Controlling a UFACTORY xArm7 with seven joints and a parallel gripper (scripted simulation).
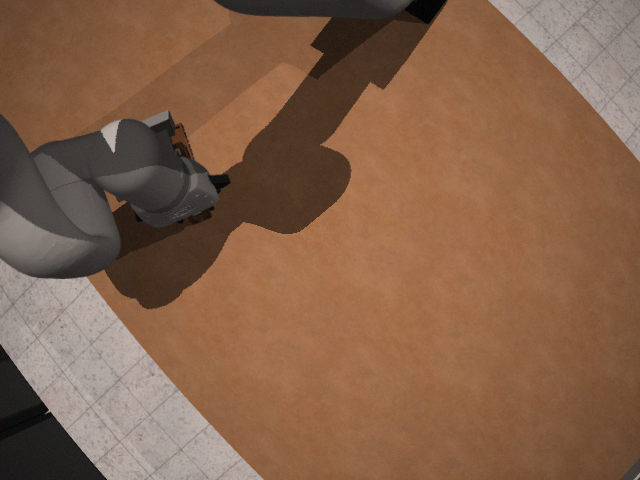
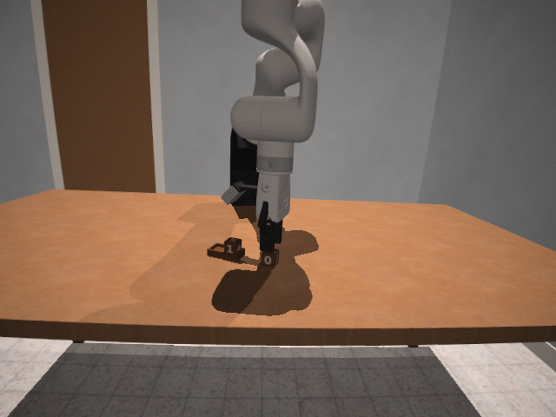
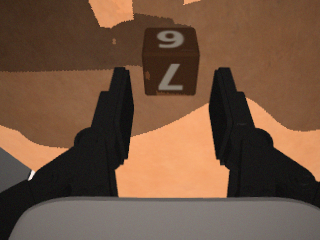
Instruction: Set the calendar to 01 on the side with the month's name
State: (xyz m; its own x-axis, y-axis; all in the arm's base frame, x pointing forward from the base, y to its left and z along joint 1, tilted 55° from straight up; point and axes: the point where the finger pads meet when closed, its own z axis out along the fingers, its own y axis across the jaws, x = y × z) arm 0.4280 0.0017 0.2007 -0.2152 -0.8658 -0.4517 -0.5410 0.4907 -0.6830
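Note:
One dark brown cube stands flat on the table, to the right of the tray in the exterior view, which shows its 0 upright. The wrist view shows a 7 upside down and a 6 or 9 on it. My gripper is half open and empty, pointing down just above this cube, which appears between and beyond the fingertips. The tray lies flat on the table. The other cube stands in its right part, showing an upright 1. The month's name cannot be read. The arm hides part of the tray in the top view.
The tray's left part holds no cube. The tray stands close to the left of the gripper in the exterior view. A grey block sticks out from the gripper's side, above and behind the tray. The arm's shadow covers the loose cube.

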